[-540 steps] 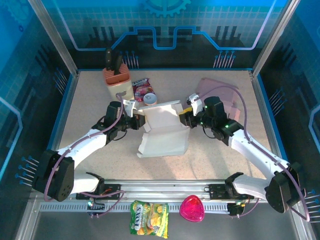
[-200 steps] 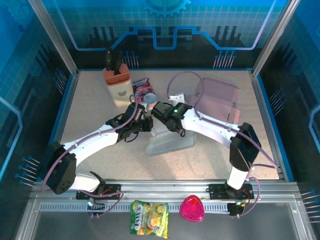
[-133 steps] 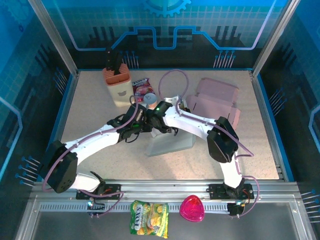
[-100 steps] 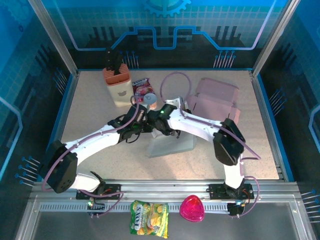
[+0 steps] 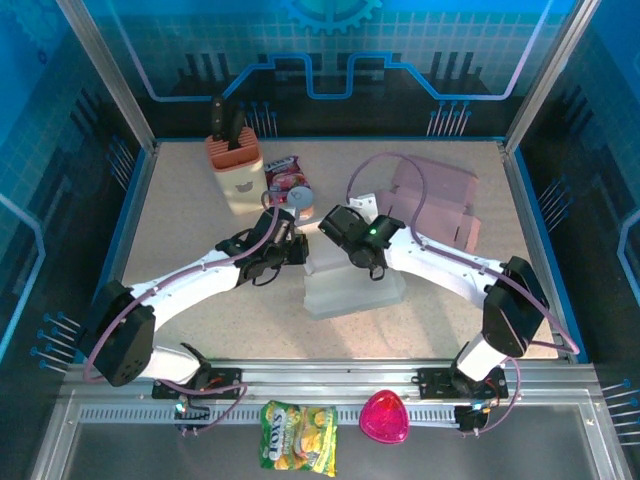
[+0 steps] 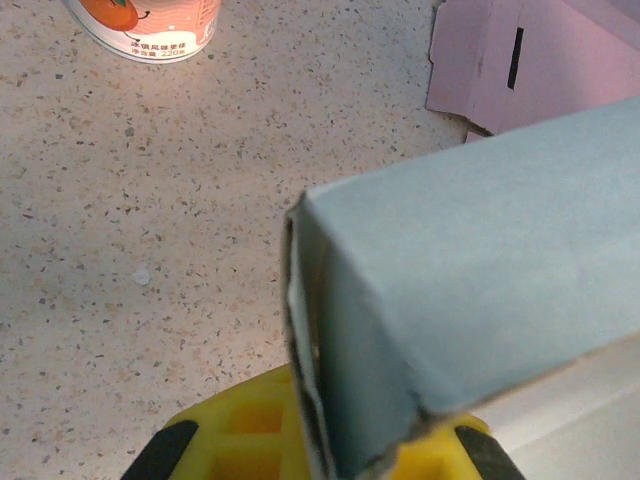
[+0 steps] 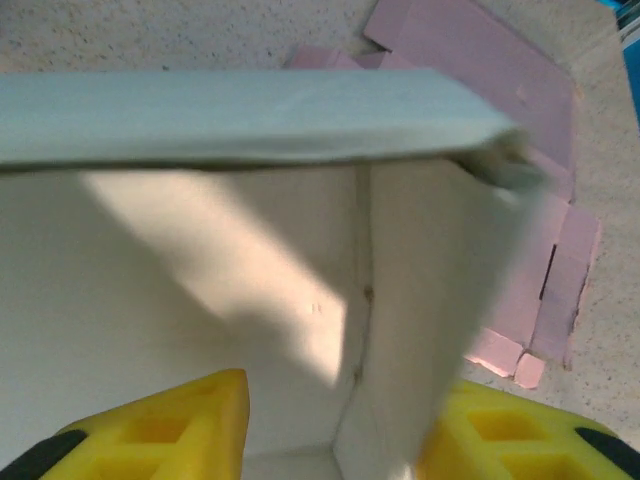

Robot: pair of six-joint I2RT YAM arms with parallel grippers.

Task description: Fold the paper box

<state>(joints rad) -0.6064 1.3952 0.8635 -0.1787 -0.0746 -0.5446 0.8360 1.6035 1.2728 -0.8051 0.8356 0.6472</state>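
Speckled tabletop [image 5: 190, 200] | paper box [image 5: 355, 285] at centre, part-formed | left claw [image 6: 320, 445] clenched on box corner | right claw [image 7: 335, 425] released, straddling side wall (thin card) | advice: pin corner, crease squarely

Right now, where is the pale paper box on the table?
In the top view the paper box sits near the table's middle, with the left gripper at its left edge and the flat pink cardboard beyond it to the right.
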